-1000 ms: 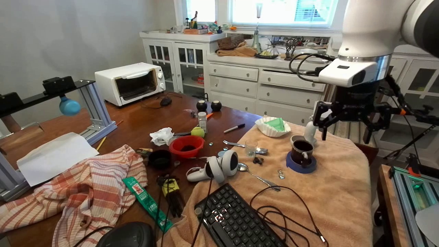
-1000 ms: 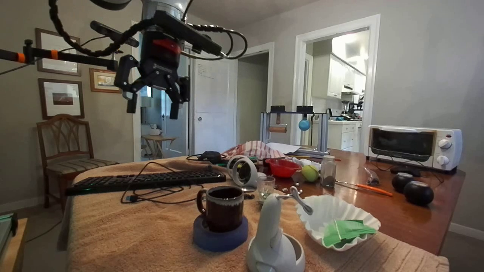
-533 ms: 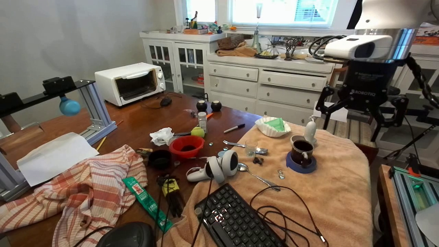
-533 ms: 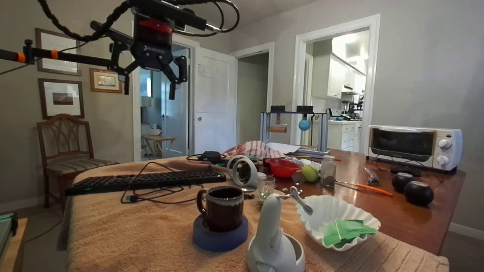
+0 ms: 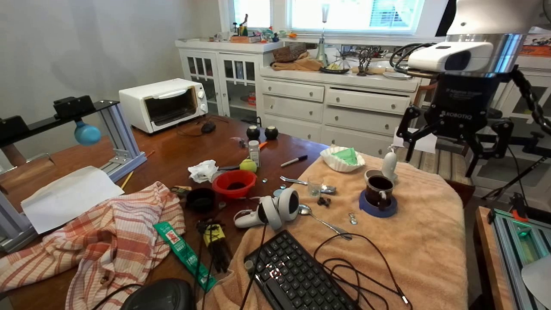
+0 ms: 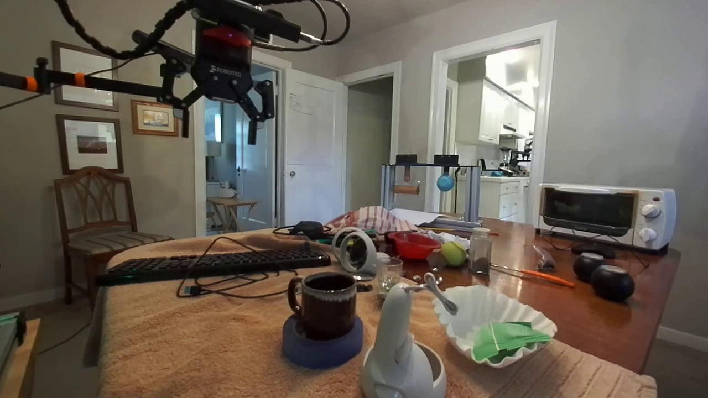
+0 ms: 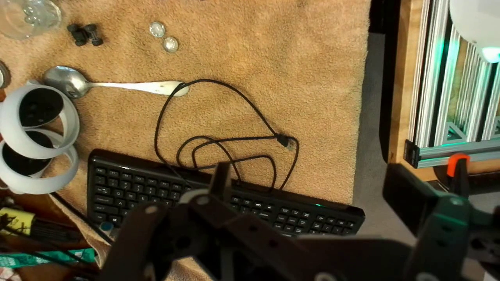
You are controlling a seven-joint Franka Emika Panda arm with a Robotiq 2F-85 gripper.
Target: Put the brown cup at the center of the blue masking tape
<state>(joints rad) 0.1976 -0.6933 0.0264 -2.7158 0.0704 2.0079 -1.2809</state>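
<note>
The brown cup (image 5: pixel 379 189) stands about upright at the hole of the blue masking tape (image 5: pixel 378 211) on the towel. In an exterior view the cup (image 6: pixel 329 309) shows its handle towards the keyboard side, and the tape (image 6: pixel 322 354) shows around its base. I cannot tell whether the base sits fully down in the hole. My gripper (image 5: pixel 440 162) is open and empty, well above the table and apart from the cup; it also shows in an exterior view (image 6: pixel 219 130). In the wrist view its fingers (image 7: pixel 312 183) are wide apart over the keyboard; cup and tape are out of view there.
A white figurine (image 6: pixel 395 348) stands close beside the tape. A fluted white dish (image 6: pixel 498 326) with green packets is near it. A keyboard (image 5: pixel 301 275) with a looped cable, a spoon (image 5: pixel 325 224), a glass (image 5: pixel 314 187) and a white controller (image 5: pixel 275 211) lie on the table.
My gripper has risen and moved away from the cup, mostly in the first half second, and then almost stopped. The cup and the tape have not moved. The gripper stays open.
</note>
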